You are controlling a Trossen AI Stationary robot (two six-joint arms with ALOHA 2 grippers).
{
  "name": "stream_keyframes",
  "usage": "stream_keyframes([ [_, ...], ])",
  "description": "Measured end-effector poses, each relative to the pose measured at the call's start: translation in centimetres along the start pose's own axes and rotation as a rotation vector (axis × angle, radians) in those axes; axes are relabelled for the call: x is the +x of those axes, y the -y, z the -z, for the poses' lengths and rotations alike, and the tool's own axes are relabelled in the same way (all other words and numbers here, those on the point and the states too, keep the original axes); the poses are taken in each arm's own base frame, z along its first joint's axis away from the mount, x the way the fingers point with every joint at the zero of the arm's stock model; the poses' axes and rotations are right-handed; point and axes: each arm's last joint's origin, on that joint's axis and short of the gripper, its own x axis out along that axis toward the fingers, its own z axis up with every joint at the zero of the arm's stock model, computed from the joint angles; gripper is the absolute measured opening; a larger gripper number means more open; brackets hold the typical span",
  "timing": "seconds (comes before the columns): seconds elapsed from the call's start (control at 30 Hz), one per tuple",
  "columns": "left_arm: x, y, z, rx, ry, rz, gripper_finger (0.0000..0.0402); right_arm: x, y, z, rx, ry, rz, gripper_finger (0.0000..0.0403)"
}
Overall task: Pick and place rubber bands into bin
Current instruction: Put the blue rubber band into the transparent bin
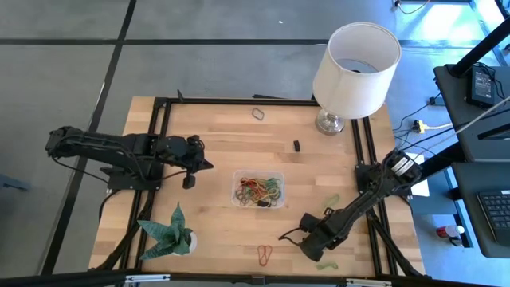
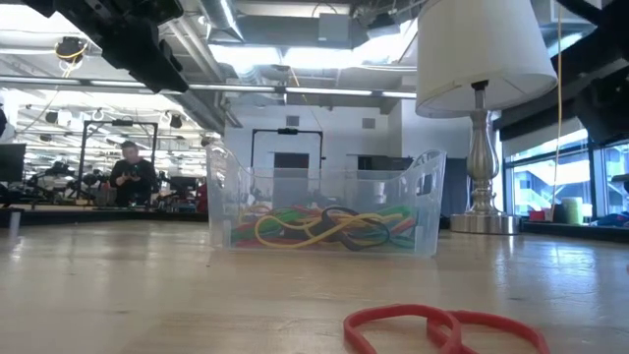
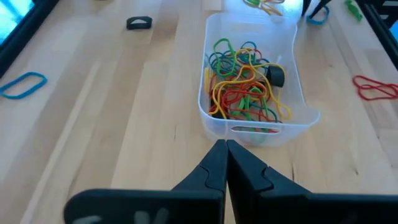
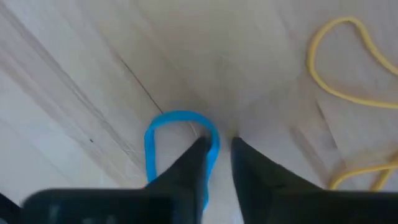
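The clear bin [image 1: 239, 177] stands mid-table and holds several coloured rubber bands [image 3: 244, 84]; it also shows in the low view [image 2: 324, 202]. My left gripper [image 1: 209, 165] is shut and empty, left of the bin, its fingertips [image 3: 225, 148] pointing at the bin's near wall. My right gripper [image 1: 285, 235] is low over the table, right of and nearer than the bin, pointing down. It is slightly open over a blue rubber band [image 4: 163, 127] that lies flat on the wood. One finger [image 4: 198, 155] stands inside the loop and the other [image 4: 244, 155] outside it. My right gripper comes at the blue band from above. One strand of the loop runs between its two fingertips. The band lies flat on the table. I cannot tell whether the fingers touch it.
A red band [image 1: 264, 254] lies near the front edge. A black band [image 1: 296, 147] and a grey-blue one [image 1: 259, 113] lie farther back. Green bands [image 1: 331, 199] and yellow ones [image 4: 348, 62] lie by my right arm. A white lamp [image 1: 355, 64] stands far right, a paper plant [image 1: 169, 233] near left.
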Motion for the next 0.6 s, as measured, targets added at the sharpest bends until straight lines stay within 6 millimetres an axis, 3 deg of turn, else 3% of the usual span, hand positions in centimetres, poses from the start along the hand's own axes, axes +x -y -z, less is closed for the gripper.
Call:
stream_keyframes([
  [0.17,0.0,0.0,0.0,0.0,0.0,0.001,0.0003,-0.2,0.0,0.0,0.055,-0.004,-0.008,0.001],
  [0.27,0.0,0.0,0.0,0.001,-0.001,0.001,0.0002,-0.9,-0.2,-0.1,0.06,-0.004,-0.041,0.0008],
  [0.4,0.0,0.0,0.1,0.044,-0.009,0.0,0.0003,-3.3,0.0,-0.4,0.086,0.014,-0.066,0.0003],
  [0.6,-0.1,-0.1,0.7,0.044,0.026,0.002,0.0001,-7.3,-0.3,-2.1,0.189,0.233,-0.075,0.0002],
])
